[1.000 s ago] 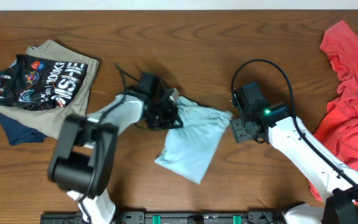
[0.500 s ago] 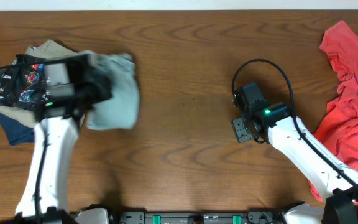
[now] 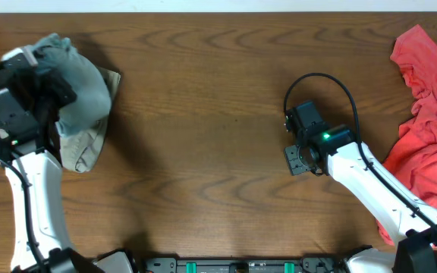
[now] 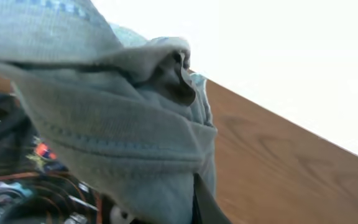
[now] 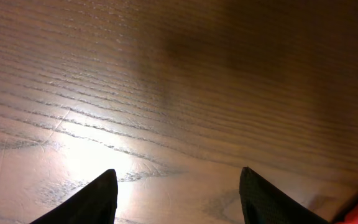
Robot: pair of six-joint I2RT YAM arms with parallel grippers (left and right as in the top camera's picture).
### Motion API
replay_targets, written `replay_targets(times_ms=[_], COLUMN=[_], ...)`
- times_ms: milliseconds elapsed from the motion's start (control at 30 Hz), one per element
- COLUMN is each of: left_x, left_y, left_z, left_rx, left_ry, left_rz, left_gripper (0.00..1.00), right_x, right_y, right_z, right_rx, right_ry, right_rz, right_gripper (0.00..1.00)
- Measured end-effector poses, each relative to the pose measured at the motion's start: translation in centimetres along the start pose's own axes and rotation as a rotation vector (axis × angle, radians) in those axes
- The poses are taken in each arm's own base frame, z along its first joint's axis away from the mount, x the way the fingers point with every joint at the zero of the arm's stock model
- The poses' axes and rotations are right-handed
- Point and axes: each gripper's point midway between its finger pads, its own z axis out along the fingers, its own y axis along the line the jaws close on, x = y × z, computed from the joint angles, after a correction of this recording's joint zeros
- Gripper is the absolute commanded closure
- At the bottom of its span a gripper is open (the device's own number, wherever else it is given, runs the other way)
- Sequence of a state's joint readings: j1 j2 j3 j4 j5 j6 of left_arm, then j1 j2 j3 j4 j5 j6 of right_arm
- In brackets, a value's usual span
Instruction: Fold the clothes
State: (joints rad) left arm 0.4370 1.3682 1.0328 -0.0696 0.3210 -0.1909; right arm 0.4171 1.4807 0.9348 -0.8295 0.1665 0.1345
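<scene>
At the far left the left claw (image 3: pixel 55 87) is clenched on the pale blue T-shirt (image 3: pixel 82 83). The cloth covers the jaws themselves, so the grip shows only by the way the fabric gathers at the wrist and hangs from there. The T-shirt is off the wood, bunched into a soft lump above the left edge of the tabletop (image 3: pixel 203 114). In the left wrist view its hems and folds (image 4: pixel 117 143) fill about the left half of the picture, very close to the lens.

Directly under it lies a khaki garment (image 3: pixel 82 148), and the wrist view also shows a dark printed garment (image 4: pixel 23 193) below the blue cloth. I judge that this corner serves as the stack for finished pieces, and that the T-shirt is held here in order to be set down on top. It looks more crumpled than flat at this moment. Whether its fold remains tidy inside the lump I cannot tell. Whether its lower edge touches the khaki one is also not clear.

The middle of the tabletop is bare wood.

To the right, the right claw (image 3: pixel 294 159) is released and grasps nothing. Its two dark fingers (image 5: pixel 86 199) stand apart, low over plain wood grain. It probably waits here because the left arm needs no help for the placing. At the far right a red garment (image 3: pixel 427 114) lies loose and unfolded, near this arm, and it seems the likely next piece.
</scene>
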Motion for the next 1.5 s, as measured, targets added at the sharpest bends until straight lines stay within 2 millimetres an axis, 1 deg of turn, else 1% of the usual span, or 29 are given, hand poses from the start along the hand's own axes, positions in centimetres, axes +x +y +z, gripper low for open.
replay_targets(times_ms=[33,67,100,133,167,200,333,433,533,600,667,733,767,800,900,933,967,1000,1067,1100,1133,1167,1200,1233,1300,1367,1400,1467,1500], left_x=[-0.1,-0.2,-0.1,0.0,0.0,0.2,1.5,2.4,2.5,2.5,2.5,2.4,2.5,2.6,3.5,4.3,5.4,6.5,9.6,11.1,13.2,14.8,16.5,18.7,22.4,25.8,27.0,29.0,29.6], left_y=[0.7,1.6,2.6,3.4,4.5,5.6,10.1,12.9,14.0,13.8,12.9,11.3,10.1,8.8,3.3,1.1,-1.3,-3.0,-6.8,-8.2,-10.1,-11.1,-11.8,-12.6,-12.7,-11.9,-11.5,-10.1,-9.3], left_z=[0.2,0.5,0.8,1.1,1.4,1.7,2.0,1.4,0.9,1.0,1.3,1.8,2.1,2.4,3.3,3.5,3.7,3.8,3.6,3.3,2.9,2.5,2.0,1.4,-0.1,-2.1,-3.0,-5.1,-6.2], left_rx=[-0.020,-0.045,-0.072,-0.096,-0.123,-0.152,-0.260,-0.331,-0.359,-0.348,-0.313,-0.266,-0.240,-0.211,-0.100,-0.059,-0.017,0.013,0.071,0.091,0.122,0.136,0.142,0.146,0.123,0.075,0.051,-0.010,-0.043], left_ry=[-0.007,-0.010,-0.010,-0.011,-0.011,-0.011,0.020,0.039,0.036,0.037,0.042,0.047,0.053,0.061,0.103,0.130,0.167,0.203,0.298,0.345,0.409,0.459,0.517,0.590,0.731,0.884,0.946,1.071,1.126], left_rz=[-0.007,-0.019,-0.033,-0.038,-0.054,-0.068,-0.164,-0.249,-0.293,-0.302,-0.302,-0.287,-0.272,-0.254,-0.166,-0.130,-0.091,-0.063,-0.003,0.023,0.062,0.085,0.107,0.134,0.174,0.204,0.214,0.224,0.225], left_gripper=[0.93,0.91,0.69,0.32,0.10,0.02,0.02,0.02,0.02,0.02,0.02,0.02,0.02,0.02,0.02,0.02,0.02,0.02,0.02,0.02,0.02,0.02,0.02,0.02,0.02,0.02,0.02,0.02,0.02], right_x=[0.0,0.0,0.0,0.0,0.0,0.0,0.5,0.7,0.8,0.8,0.8,0.8,0.6,0.4,-0.3,-0.6,-1.1,-1.4,-2.1,-2.4,-2.7,-2.9,-3.2,-3.3,-3.4,-3.5,-3.4,-3.5,-3.4], right_y=[0.0,0.0,0.0,0.0,0.0,0.0,-0.1,-0.1,-0.1,-0.1,-0.1,0.0,0.1,0.3,1.2,1.6,2.3,2.7,3.8,4.4,4.8,5.2,5.5,5.7,5.5,4.5,3.7,1.7,0.8], right_z=[0.0,0.0,0.0,0.0,0.0,0.0,0.0,0.0,0.0,0.0,0.0,0.0,0.0,0.0,0.0,-0.1,-0.2,-0.3,-0.5,-0.7,-0.8,-1.0,-1.1,-1.2,-1.2,-1.2,-1.1,-1.1,-1.2], right_rx=[0.000,0.000,0.000,0.000,0.000,0.000,0.003,0.004,0.005,0.005,0.004,-0.001,-0.010,-0.019,-0.070,-0.094,-0.130,-0.157,-0.218,-0.252,-0.280,-0.301,-0.321,-0.333,-0.352,-0.358,-0.356,-0.344,-0.340], right_ry=[0.000,0.000,0.000,0.000,0.000,0.001,0.018,0.030,0.033,0.033,0.033,0.031,0.027,0.019,-0.009,-0.020,-0.036,-0.048,-0.073,-0.084,-0.097,-0.106,-0.113,-0.116,-0.116,-0.108,-0.097,-0.084,-0.071], right_rz=[0.000,0.000,0.000,0.000,0.000,0.000,0.005,0.004,0.006,0.007,0.010,0.011,0.014,0.015,0.029,0.032,0.028,0.030,0.029,0.028,0.027,0.026,0.025,0.027,0.045,0.087,0.118,0.185,0.218], right_gripper=[0.39,0.39,0.39,0.39,0.39,0.39,0.39,0.38,0.38,0.37,0.34,0.30,0.27,0.24,0.06,0.01,0.01,0.01,0.01,0.01,0.01,0.01,0.01,0.01,0.01,0.01,0.01,0.01,0.01])
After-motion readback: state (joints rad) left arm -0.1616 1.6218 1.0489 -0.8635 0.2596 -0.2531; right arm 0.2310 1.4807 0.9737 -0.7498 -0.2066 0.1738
